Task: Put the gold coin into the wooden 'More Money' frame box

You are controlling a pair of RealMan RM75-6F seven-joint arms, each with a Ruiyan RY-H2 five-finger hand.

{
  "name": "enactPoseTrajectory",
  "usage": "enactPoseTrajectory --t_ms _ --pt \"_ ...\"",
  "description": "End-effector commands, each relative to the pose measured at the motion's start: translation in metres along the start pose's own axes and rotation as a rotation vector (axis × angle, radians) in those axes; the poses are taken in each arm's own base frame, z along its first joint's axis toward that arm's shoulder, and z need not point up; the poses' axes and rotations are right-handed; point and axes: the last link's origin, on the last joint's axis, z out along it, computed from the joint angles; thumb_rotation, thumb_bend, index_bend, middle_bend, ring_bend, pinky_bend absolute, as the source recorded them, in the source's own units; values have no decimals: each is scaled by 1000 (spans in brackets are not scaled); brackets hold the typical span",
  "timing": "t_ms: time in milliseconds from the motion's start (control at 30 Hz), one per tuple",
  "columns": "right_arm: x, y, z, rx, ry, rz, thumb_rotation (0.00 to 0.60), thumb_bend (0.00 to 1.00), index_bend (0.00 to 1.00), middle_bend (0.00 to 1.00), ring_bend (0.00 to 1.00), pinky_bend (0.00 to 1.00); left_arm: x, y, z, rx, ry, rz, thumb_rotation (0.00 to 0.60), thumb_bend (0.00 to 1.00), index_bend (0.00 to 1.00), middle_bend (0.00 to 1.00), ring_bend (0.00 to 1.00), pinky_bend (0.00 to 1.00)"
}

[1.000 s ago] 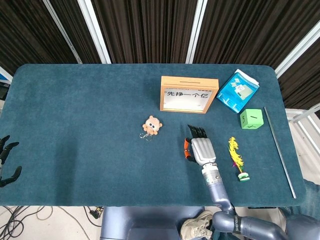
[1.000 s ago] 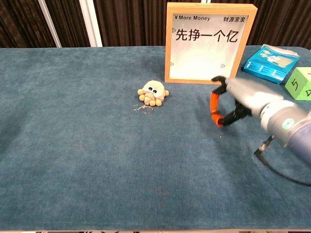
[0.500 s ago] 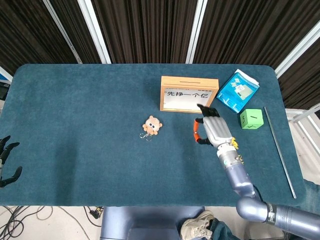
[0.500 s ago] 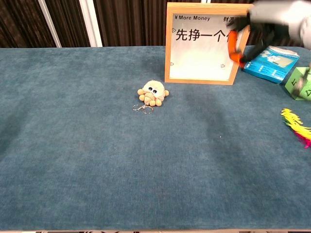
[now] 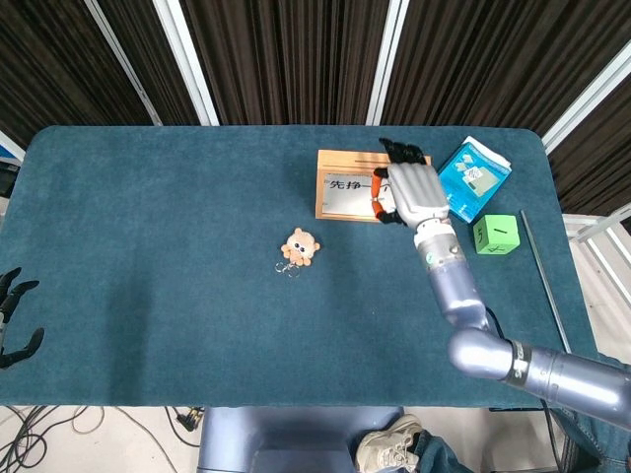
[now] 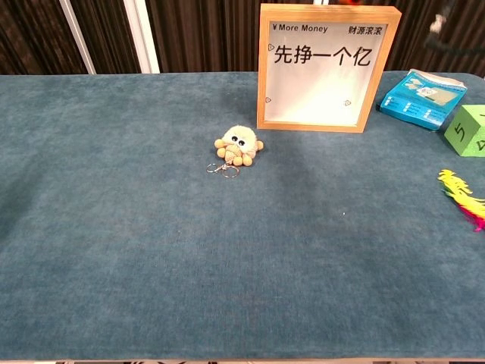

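— Where is the right hand [image 5: 411, 189]?

— Upper centre-right of the head view, raised over the right end of the wooden 'More Money' frame box [image 5: 347, 186], which stands upright on the blue bench [image 5: 158, 246]. The fingers [image 5: 399, 151] are curled forward with the orange-tipped thumb tucked beneath. Whether they pinch anything cannot be told.

— And the gold coin?

— It cannot be made out in either view; if the hand carries it, it is hidden.

— The left hand [image 5: 12, 320]?

— Lower left edge of the head view, off the bench, dark fingers spread and holding nothing.

— What does the chest view add?

— The box [image 6: 327, 67] fills the upper centre, its white front panel bearing the printed words. The right hand is almost wholly out of that frame.

— What else lies on the bench?

— A plush octopus keychain [image 5: 299, 246] at centre, well apart from the box. To the right, a blue packet [image 5: 470, 178], just below it a green die [image 5: 496, 235], and a thin metal rod [image 5: 550, 295] along the right edge. A yellow-and-pink feather toy [image 6: 461, 195] shows at the chest view's right edge.
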Motion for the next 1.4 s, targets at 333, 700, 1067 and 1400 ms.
enactPoseTrajectory --t_ms 333,700,1067,1400 --pt "22 8 61 -94 -16 -97 600 531 709 56 16 0 0 -2 3 13 -10 -11 600 363 191 0 0 9" --pt "23 7 91 -165 -75 -115 600 531 709 56 12 0 0 -2 3 22 -16 -19 600 363 191 0 0 9" --pt "35 -5 103 -286 -128 -54 600 531 722 56 12 0 0 -3 3 30 -19 -9 600 363 191 0 0 9" --pt "30 -8 107 -307 -170 -48 600 530 722 56 12 0 0 -3 3 29 -20 -10 600 363 191 0 0 9"
